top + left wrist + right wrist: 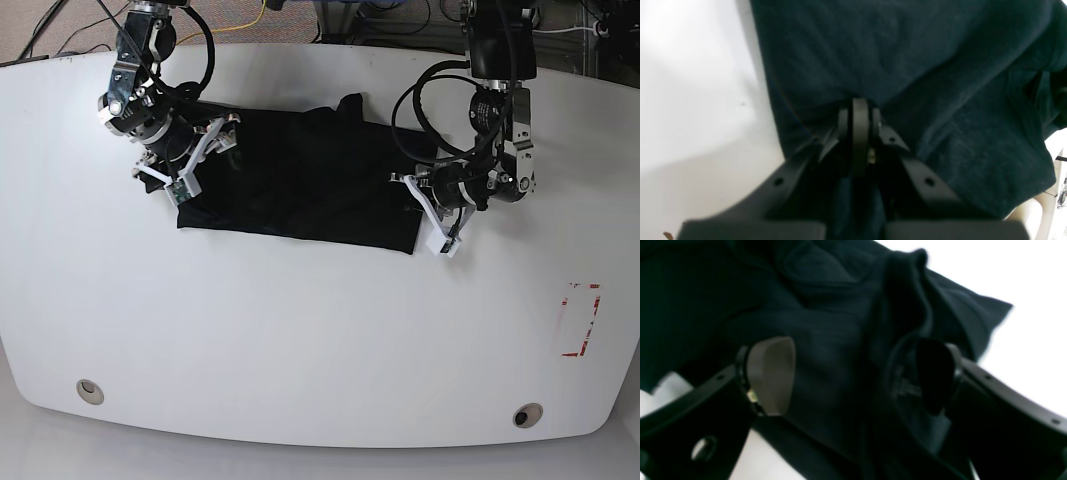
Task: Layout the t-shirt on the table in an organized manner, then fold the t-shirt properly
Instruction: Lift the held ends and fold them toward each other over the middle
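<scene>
The table (pixel 320 330), white and glossy, carries everything; two grommet holes sit near its front edge and a red tape mark (pixel 580 320) toward one end, well apart from the work. The t-shirt (pixel 300 180) lies on the far half of the table as a dark, roughly rectangular slab, mostly flat, with a raised bunch of cloth at its far edge, so the spreading looks partly done and no fold looks finished. Each arm works one end of the t-shirt, likely so the cloth can be drawn taut between them. The left gripper (pixel 858 113) sits at one end of the t-shirt; in the left wrist view its jaws are pressed together with fabric pinched between them, a hold suited to pulling that edge outward. The right gripper (pixel 853 376) sits at the t-shirt's opposite end; the right wrist view shows its jaws spread wide, a rumpled ridge of cloth lying between them, nothing clamped. Judged from this, it is placed to close on that bunch next.
</scene>
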`<state>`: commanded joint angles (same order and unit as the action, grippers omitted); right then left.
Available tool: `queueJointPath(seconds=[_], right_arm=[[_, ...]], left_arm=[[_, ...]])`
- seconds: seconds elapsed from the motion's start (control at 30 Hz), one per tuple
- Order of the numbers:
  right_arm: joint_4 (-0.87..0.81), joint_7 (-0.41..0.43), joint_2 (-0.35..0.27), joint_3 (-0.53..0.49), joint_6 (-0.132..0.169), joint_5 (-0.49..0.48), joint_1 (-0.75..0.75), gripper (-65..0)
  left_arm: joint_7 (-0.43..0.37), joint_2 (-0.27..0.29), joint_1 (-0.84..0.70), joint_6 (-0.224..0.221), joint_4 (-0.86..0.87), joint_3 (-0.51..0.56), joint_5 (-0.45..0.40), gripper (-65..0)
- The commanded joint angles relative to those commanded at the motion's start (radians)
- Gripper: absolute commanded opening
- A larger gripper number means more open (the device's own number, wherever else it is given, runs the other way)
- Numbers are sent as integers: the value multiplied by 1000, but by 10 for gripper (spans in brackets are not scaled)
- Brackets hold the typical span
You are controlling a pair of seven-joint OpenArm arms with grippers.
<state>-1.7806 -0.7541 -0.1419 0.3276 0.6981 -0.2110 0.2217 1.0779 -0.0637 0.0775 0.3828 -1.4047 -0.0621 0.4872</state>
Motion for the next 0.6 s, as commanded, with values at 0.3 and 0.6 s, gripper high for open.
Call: queueJointPath(seconds=[0.3, 0.6], right_arm=[[15, 54, -14, 32, 0, 5, 5, -105], [106, 101, -21, 69, 0, -2, -3, -195]], left_arm=[[0, -9, 0, 2, 0, 0, 0, -650], [0, -9, 2, 2, 0, 0, 0, -650]])
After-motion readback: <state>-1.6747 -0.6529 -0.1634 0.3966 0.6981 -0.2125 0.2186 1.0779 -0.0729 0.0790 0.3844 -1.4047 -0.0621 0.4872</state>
